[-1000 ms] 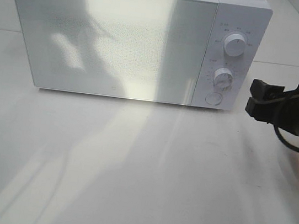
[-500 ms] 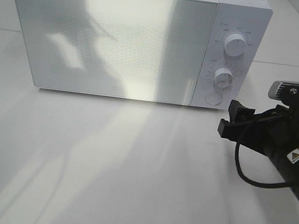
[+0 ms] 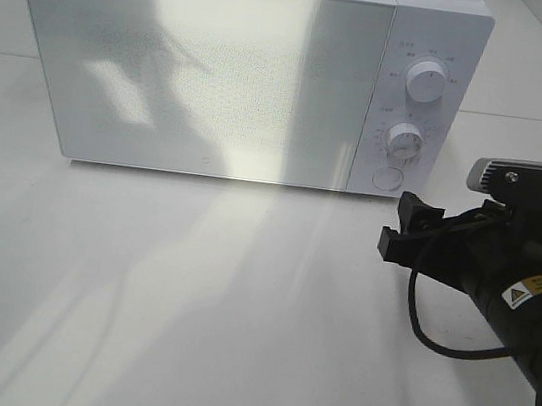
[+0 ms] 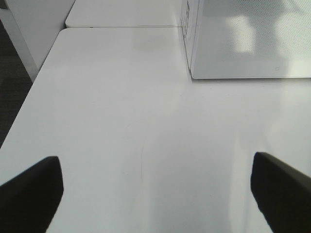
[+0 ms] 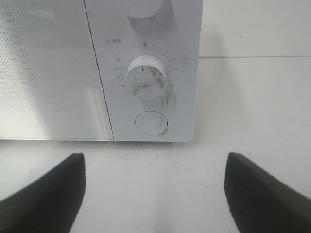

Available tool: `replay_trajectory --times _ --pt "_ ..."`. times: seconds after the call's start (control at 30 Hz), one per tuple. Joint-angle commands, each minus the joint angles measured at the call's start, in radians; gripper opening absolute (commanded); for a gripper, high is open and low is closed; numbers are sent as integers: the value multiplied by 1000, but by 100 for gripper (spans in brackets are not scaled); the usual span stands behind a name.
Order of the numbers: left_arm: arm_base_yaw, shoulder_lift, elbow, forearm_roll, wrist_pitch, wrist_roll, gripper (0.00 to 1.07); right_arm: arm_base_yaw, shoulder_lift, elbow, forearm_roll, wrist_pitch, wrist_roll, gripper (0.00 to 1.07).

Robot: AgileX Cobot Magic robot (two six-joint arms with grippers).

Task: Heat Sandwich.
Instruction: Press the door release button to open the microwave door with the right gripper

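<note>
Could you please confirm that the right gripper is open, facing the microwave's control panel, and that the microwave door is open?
Not quite: the microwave door is closed, flush with the front, as the exterior high view shows. The right gripper is indeed open, facing the control panel.

A glossy white table (image 3: pixel 186 302) (two slabs meeting at a seam (image 4: pixel 121 27)) edges a dark floor (image 4: pixel 12 82).

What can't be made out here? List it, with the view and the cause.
- Sandwich: in no view.
- Microwave interior: all three views; the shut, glaring door hides it.
- Upper dial: right wrist view, cut off by the frame edge; its markings are too small in exterior high.
- Table beneath the right gripper and its arm: exterior high.
- Left gripper: outside exterior high; the left wrist view shows only fingertips.
</note>
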Motion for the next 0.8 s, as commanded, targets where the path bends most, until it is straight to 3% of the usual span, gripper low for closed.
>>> replay_trajectory --times 0.03,0.4,0.6,0.8 --pt "1 -27 2 4 -8 -2 103 5 1 -2 0 -36 89 76" --pt "1 -27 2 4 -8 -2 103 5 1 -2 -3 -34 554 76" --pt "1 -27 2 4 -8 -2 103 5 1 -2 -3 -32 981 76" --pt "1 -27 2 4 -8 -2 103 5 1 -2 -8 -31 1232 76"
